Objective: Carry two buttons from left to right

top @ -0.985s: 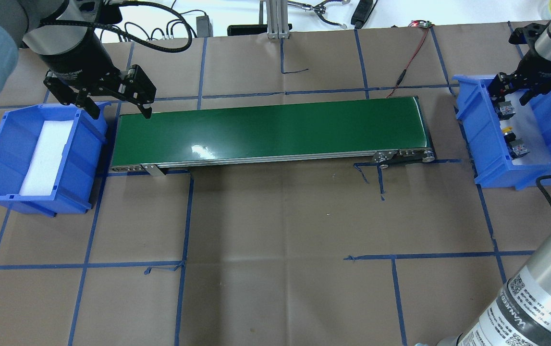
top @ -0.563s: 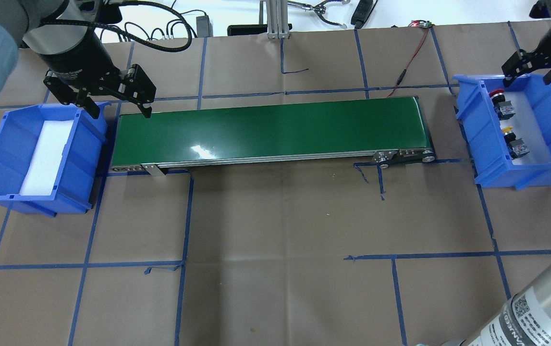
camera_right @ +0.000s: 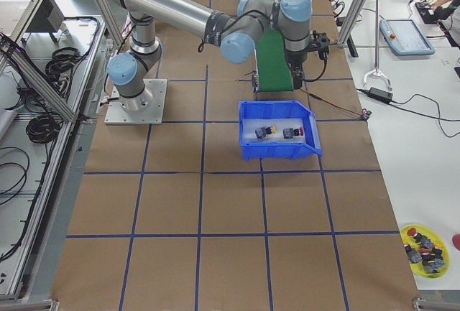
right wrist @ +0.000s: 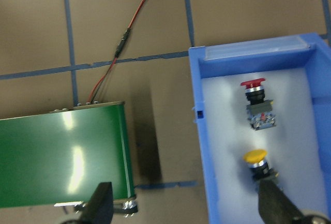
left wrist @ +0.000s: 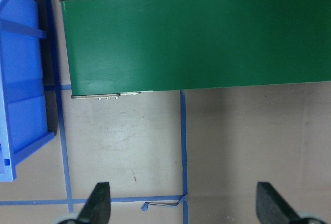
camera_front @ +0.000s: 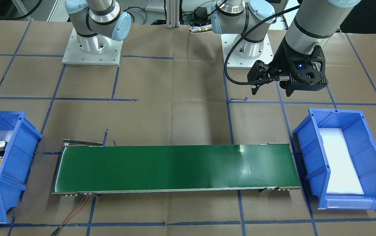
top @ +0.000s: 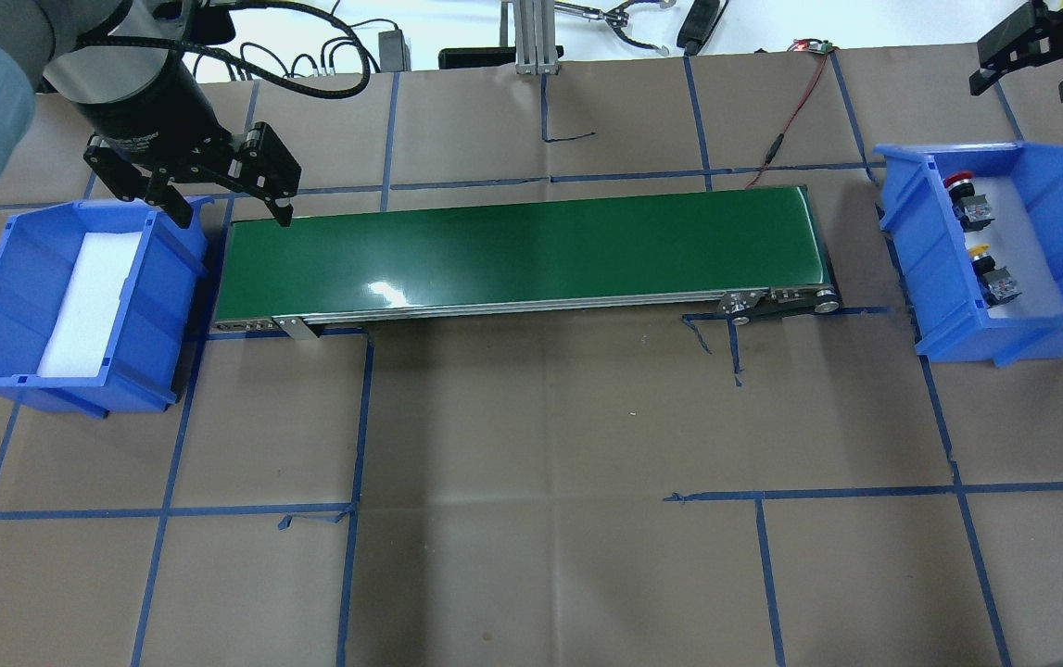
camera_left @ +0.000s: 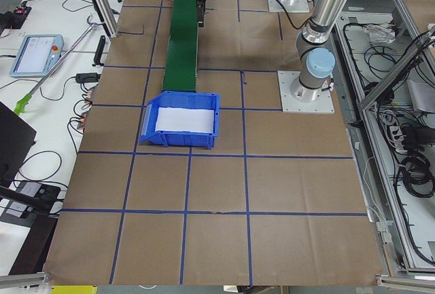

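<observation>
The right pincer [top: 1024, 83] is hovering open at twelve o'clock of the blue plastic bin [top: 920, 250], best lifting clear of the red mushroom-capped button [top: 965, 196] and yellow mushroom-capped button [top: 990, 269] inside.

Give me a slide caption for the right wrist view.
Red button and yellow button in the blue bin beside the green conveyor, right hand open above.
</observation>
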Tool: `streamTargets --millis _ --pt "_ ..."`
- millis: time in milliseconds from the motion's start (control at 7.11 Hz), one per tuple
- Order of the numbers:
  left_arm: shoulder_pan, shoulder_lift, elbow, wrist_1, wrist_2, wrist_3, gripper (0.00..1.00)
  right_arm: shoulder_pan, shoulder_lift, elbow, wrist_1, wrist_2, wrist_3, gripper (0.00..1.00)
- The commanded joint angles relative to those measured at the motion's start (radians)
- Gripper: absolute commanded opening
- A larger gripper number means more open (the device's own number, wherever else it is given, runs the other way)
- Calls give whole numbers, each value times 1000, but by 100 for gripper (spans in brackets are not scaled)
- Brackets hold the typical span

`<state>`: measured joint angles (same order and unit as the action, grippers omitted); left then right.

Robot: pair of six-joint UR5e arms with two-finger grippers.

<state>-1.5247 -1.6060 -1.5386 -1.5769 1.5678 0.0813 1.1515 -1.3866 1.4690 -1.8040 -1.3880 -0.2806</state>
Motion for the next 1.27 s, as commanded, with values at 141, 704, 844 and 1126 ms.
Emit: streamTargets --millis 141,704,844,1126 --pt "0 0 2 -2 1 -2 100 227 -231 158 81 -40 303 100" --pt "0 0 3 -2 1 -2 100 439 -275 232 61 -173 365 100" --pt "0 0 3 -2 1 -2 100 460 -273 234 61 -178 367 100" --pt "0 0 3 -2 1 -2 100 461 -276 235 71 -187 363 100"
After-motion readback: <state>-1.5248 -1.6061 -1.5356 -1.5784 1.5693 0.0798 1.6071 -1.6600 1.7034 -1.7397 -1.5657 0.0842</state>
